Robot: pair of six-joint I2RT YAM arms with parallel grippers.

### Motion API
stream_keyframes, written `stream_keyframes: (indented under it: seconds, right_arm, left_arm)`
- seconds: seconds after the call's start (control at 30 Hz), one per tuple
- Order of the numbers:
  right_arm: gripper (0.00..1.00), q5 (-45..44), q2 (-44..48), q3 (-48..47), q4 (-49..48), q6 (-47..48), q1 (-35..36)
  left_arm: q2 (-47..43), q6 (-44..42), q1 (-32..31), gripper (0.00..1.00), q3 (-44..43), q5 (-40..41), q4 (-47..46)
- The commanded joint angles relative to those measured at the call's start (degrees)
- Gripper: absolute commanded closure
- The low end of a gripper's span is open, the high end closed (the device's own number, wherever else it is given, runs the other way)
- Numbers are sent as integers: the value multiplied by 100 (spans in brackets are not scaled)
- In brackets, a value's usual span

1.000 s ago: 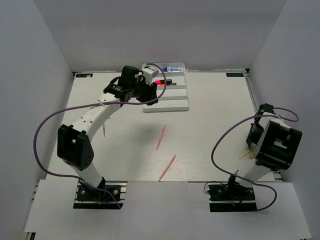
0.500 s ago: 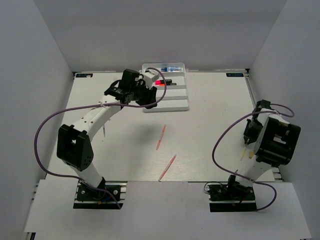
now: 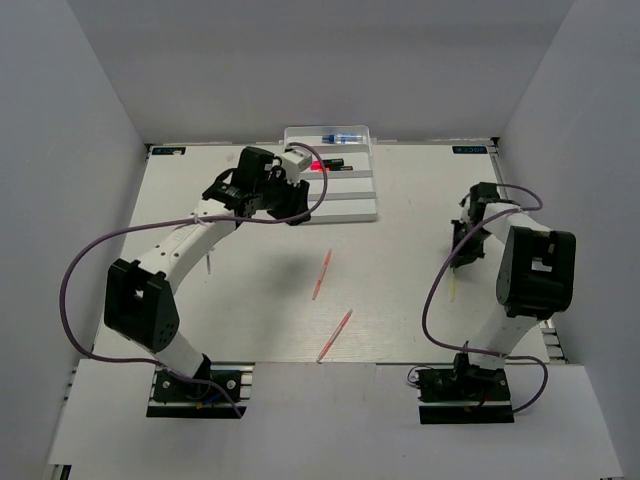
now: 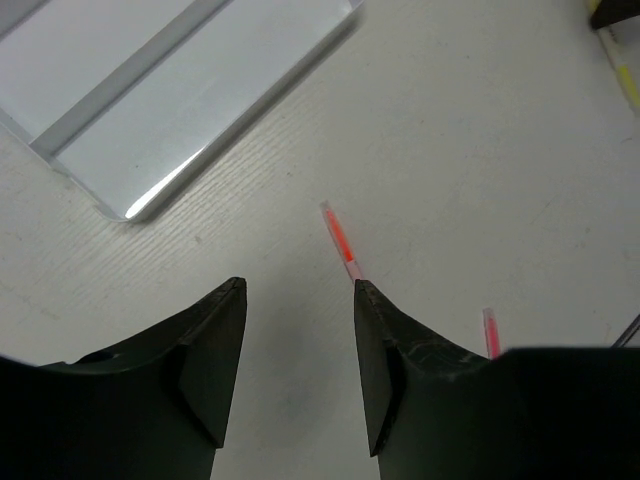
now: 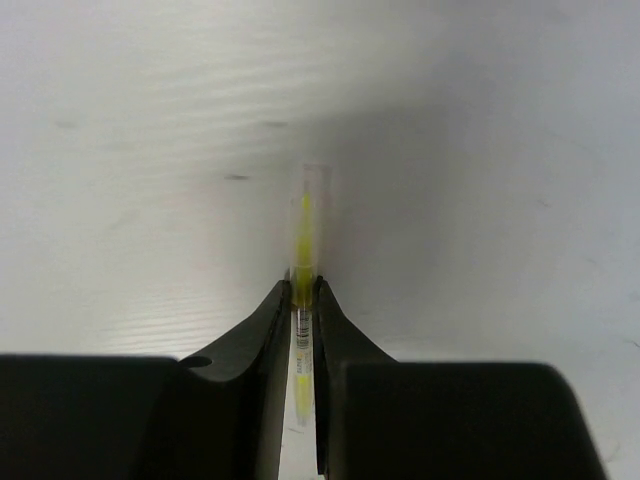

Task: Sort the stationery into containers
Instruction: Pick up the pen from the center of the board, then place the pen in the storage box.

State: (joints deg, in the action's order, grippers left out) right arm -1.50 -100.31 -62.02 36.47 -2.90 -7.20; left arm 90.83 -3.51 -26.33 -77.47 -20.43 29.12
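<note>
I have my right gripper (image 5: pixel 302 290) clamped on the thin yellow pen (image 5: pixel 303 235), which pokes out ahead of it. My left gripper (image 4: pixel 298 290) hangs apart and empty, with a pink stick (image 4: pixel 340 243) just ahead and the tray (image 4: pixel 180 130) beyond-left.

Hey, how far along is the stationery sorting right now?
Done: the blue-capped bottle and a red-and-black marker lie in the white tray. In hand: the right gripper is shut on the thin yellow pen, away from the tray. Left: two pink-orange sticks lie on the table; the left gripper is open and empty.
</note>
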Motion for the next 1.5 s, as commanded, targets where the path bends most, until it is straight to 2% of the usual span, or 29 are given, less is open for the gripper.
stream_keyframes:
  seconds: [0.0,0.13,0.33,0.47,0.5,0.6,0.63,0.77,0.9,1.1,1.47]
  right_arm:
    - [100,624,-50,-442,-158,271,315]
    - [100,914,-120,-1231,52,1017,587]
    - [100,1563,-357,-2330,316,1905,992]
    - [100,2012,-751,-3507,615,3065,1369]
    - [100,2039,-840,-4145,659,3258,1423]
    - [100,2206,-1279,-5272,730,4084,1713]
    - [100,2276,-1446,-5416,678,4313,1774]
    - [100,2172,-1693,-5541,126,5769,2415]
    - [100,2110,-2044,-5619,-218,6431,2741]
    - [100,1943,-2756,-5989,-604,6749,3146]
    - [100,1670,-3460,-5997,-1098,7277,3383]
  left_arm:
    - [-364,289,101,42,100,-424,-4]
    - [-373,868,416,42,224,-954,-99]
    - [-276,1203,918,42,268,-1508,-214]
    - [-206,1362,1366,41,303,-1841,-276]
    - [-206,1370,1428,41,320,-1903,-328]
    - [-223,1379,1648,40,487,-2237,-521]
    - [-223,1414,1700,40,574,-2429,-565]
    - [-267,1502,1929,39,768,-2739,-776]
    - [-285,1493,2218,39,821,-2861,-767]
    - [-496,1933,2491,39,1226,-3011,-1304]
    - [-504,1591,2615,39,1217,-3205,-1094]
